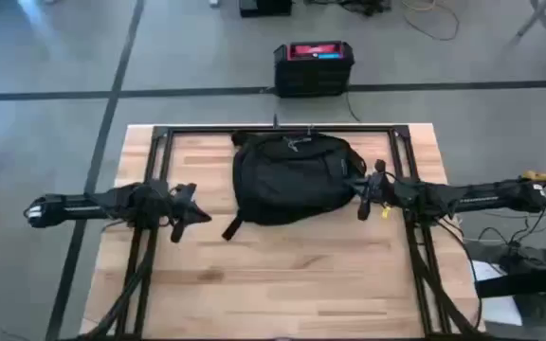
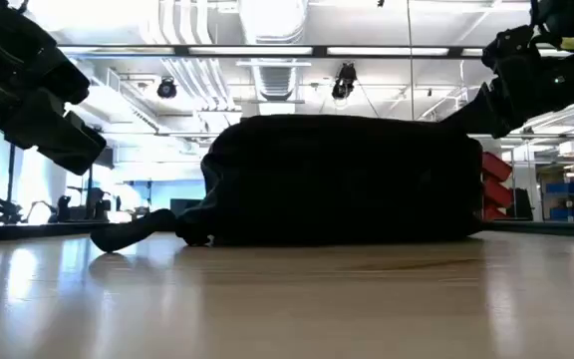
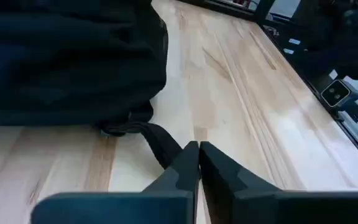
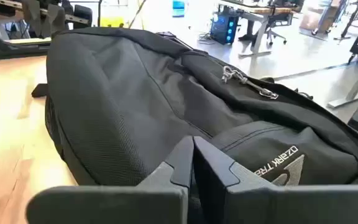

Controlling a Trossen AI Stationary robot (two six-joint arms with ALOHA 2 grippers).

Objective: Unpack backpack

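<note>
A black backpack [image 1: 292, 177] lies on its side in the middle of the far half of a pale wooden table [image 1: 282, 284], zipped shut, a loose strap [image 1: 232, 225] trailing from its lower left corner onto the wood. The left gripper [image 1: 200, 217] hangs above the table just left of that strap, its two dark fingers [image 3: 182, 168] pressed together on nothing. The right gripper [image 1: 355, 186] sits at the bag's right edge, over the panel with the pale triangular logo [image 4: 288, 169] (metal zip pulls [image 4: 247, 84] glint farther along the top), its fingers also closed and empty. Beyond the table's far edge, a black box with a red top [image 1: 314, 66] stands on the grey floor.
</note>
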